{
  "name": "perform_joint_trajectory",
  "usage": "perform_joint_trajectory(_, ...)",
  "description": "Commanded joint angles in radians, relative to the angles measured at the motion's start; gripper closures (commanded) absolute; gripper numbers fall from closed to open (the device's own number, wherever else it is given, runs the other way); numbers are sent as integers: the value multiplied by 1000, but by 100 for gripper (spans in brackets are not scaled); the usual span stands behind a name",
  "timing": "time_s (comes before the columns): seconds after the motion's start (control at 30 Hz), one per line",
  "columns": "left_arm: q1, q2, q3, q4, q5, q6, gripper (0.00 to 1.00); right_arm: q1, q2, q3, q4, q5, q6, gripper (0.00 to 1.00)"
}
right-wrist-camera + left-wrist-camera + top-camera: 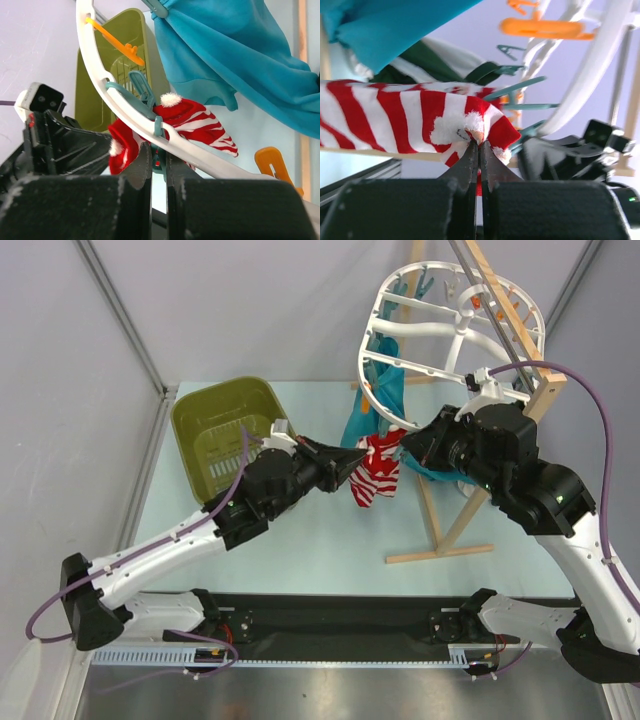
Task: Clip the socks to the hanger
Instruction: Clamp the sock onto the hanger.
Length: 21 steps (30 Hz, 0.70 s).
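The red and white striped socks (377,475) hang below the lower rim of the white oval hanger (452,328). My left gripper (358,461) is shut on the top edge of a sock (425,117), holding it up by the rim. My right gripper (404,453) is on the other side, its jaws shut on a teal clip (159,160) under the white rim (120,107). The socks (192,125) hang just behind that rim in the right wrist view. Whether the clip's mouth holds the sock is hidden.
An olive-green basket (225,432) stands at the back left. Teal cloths (385,380) and a dark green cloth (432,62) hang from the hanger. The wooden stand (520,360) holds the hanger at the right, its foot (440,552) on the table.
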State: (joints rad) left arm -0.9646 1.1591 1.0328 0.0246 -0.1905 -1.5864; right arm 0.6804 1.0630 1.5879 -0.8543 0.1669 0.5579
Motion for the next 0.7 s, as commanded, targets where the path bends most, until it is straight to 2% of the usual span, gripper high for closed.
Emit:
perform_joint_trajectory(0.0, -19, 23, 93, 44, -67, -49, 100, 1, -11, 29, 17, -52, 25, 100)
perform_joint_trajectory(0.67, -49, 77, 133, -12, -96, -78, 100, 1, -18, 53, 9, -58, 28, 100)
